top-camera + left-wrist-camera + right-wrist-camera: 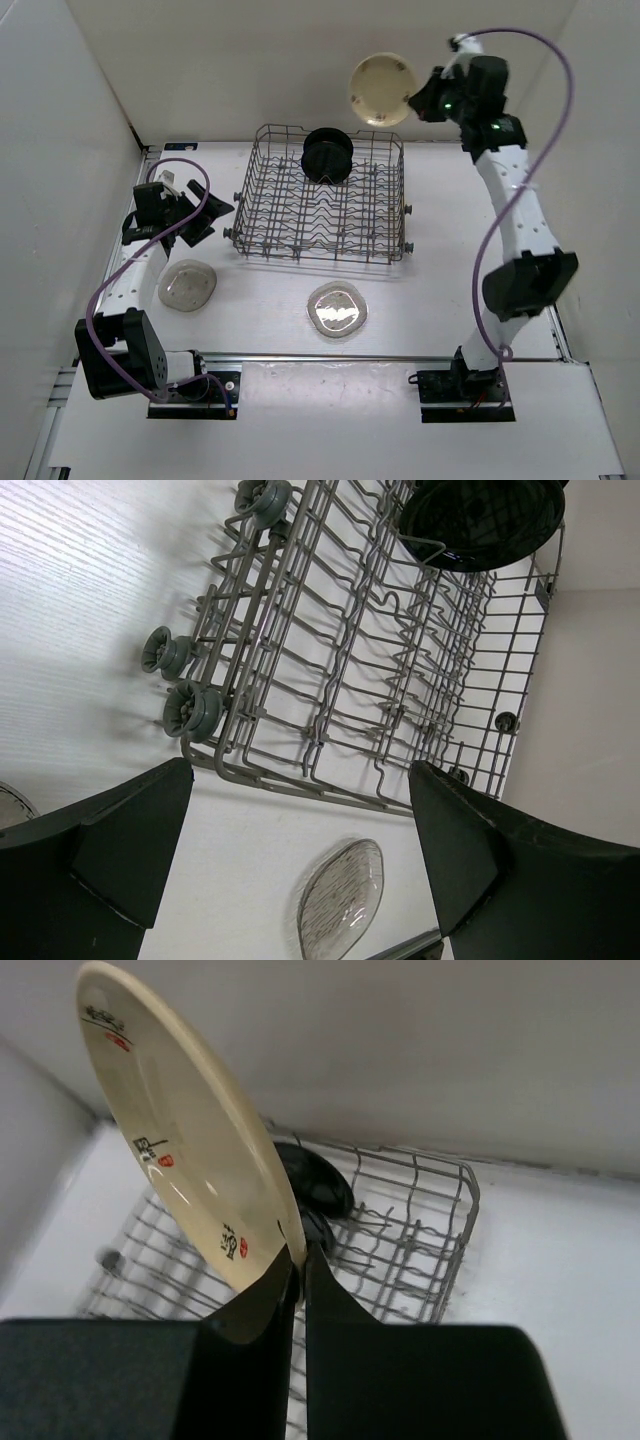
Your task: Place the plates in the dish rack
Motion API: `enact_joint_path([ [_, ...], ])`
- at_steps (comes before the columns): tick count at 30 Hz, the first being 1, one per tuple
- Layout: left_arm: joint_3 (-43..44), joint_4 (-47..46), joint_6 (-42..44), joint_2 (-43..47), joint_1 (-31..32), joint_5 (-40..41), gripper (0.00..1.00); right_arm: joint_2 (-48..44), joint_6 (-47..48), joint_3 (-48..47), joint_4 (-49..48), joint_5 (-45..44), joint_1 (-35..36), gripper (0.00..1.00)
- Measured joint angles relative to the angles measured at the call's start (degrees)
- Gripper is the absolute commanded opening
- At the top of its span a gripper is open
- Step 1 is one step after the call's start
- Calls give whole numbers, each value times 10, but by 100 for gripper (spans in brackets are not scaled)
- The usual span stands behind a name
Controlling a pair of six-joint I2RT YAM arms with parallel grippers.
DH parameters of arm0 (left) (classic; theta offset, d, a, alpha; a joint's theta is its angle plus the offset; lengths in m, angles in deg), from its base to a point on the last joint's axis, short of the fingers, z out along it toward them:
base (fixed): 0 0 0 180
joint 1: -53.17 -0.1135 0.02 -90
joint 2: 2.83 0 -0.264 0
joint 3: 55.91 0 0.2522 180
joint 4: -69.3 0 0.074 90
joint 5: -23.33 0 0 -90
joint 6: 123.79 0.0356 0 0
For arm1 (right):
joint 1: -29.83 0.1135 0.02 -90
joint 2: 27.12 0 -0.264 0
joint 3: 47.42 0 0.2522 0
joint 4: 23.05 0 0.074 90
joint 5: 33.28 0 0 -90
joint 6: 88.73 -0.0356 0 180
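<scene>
My right gripper (420,98) is shut on the rim of the cream-tan plate (381,90) and holds it upright, high above the back right of the grey wire dish rack (385,235). In the right wrist view the plate (185,1140) stands edge-on between my fingers (268,1305), with the rack (440,1210) below. Black plates (327,155) stand in the rack's back row and show in the left wrist view (480,520). Two clear plates lie on the table, one at the left (187,285) and one in front of the rack (337,309). My left gripper (205,215) is open and empty, left of the rack.
White walls close in the table at the left, back and right. The rack has small wheels (190,708) on its left side. A metal rail (330,357) runs along the near edge between the arm bases.
</scene>
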Motion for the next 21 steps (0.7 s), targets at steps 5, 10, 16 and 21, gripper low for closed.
enact_joint_path([
  [5,-2,0,0,0,0,3,100,91,230,-33,94,22,88,0],
  [10,-3,0,0,7,0,6,100,115,379,-24,154,32,158,0],
  [16,-3,0,2,8,0,8,100,119,506,-25,151,12,192,0],
  [21,-3,1,2,1,0,9,100,133,559,-19,99,-64,230,0],
])
